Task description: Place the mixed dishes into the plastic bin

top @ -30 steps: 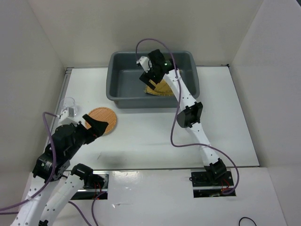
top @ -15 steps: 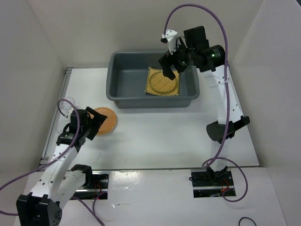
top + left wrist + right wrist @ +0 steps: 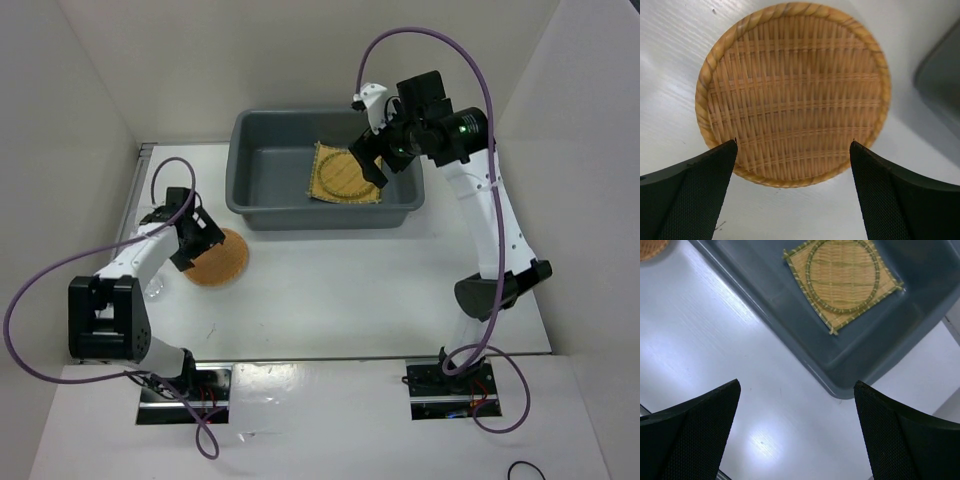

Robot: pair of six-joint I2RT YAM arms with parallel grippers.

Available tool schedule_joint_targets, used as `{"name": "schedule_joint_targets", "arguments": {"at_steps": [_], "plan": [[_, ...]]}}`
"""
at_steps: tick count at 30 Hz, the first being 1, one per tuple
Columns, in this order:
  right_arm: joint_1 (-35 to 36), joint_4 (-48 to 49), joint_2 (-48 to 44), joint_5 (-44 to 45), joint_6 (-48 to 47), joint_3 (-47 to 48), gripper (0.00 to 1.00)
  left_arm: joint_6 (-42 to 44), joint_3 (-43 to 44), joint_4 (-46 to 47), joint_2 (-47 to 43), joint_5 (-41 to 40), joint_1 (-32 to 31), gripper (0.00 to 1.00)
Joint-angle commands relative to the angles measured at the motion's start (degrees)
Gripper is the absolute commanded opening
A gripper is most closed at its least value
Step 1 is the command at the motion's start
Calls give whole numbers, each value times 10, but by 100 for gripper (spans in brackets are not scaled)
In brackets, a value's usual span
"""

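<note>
As the plate point(image 3: 792, 90) sits centred just ahead of the left gripper point(image 3: 793, 144) (jaws spread, empty), left is nearer; right gripper point(image 3: 797, 384), also spread, faces the bin point(image 3: 790, 305).

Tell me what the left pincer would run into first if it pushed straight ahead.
The round woven plate, lying flat dead ahead of the open left pincer. How far off it is, the pictures do not show.
</note>
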Motion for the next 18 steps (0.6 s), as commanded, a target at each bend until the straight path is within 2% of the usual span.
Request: {"name": "schedule_joint_targets", "arguments": {"at_steps": [1, 3, 4, 5, 7, 8, 9, 12, 14, 18], "plan": [[3, 2, -39, 30, -5, -5, 99, 36, 10, -12, 24, 13, 4, 99], [3, 2, -47, 36, -5, -20, 99, 36, -3, 0, 33, 34, 4, 99], [3, 2, -61, 36, -5, -27, 99, 36, -12, 15, 41, 43, 4, 96], [3, 2, -61, 41, -5, -38, 99, 43, -12, 20, 49, 56, 4, 80], [3, 2, -68, 41, -5, -43, 99, 48, -12, 27, 78, 67, 4, 65], [-2, 2, -75, 41, -5, -43, 99, 48, -12, 27, 89, 72, 4, 45], [-2, 2, -81, 41, -5, -43, 99, 48, -12, 27, 107, 79, 4, 33], [-16, 2, -87, 41, -5, -49, 99, 48, -12, 21, 141, 96, 4, 7], [-24, 2, -87, 41, -5, -49, 99, 48, -12, 21, 146, 97, -1, 0], [-42, 2, -92, 36, -5, -49, 99, 66, -12, 16, 177, 108, -26, 0]]}}
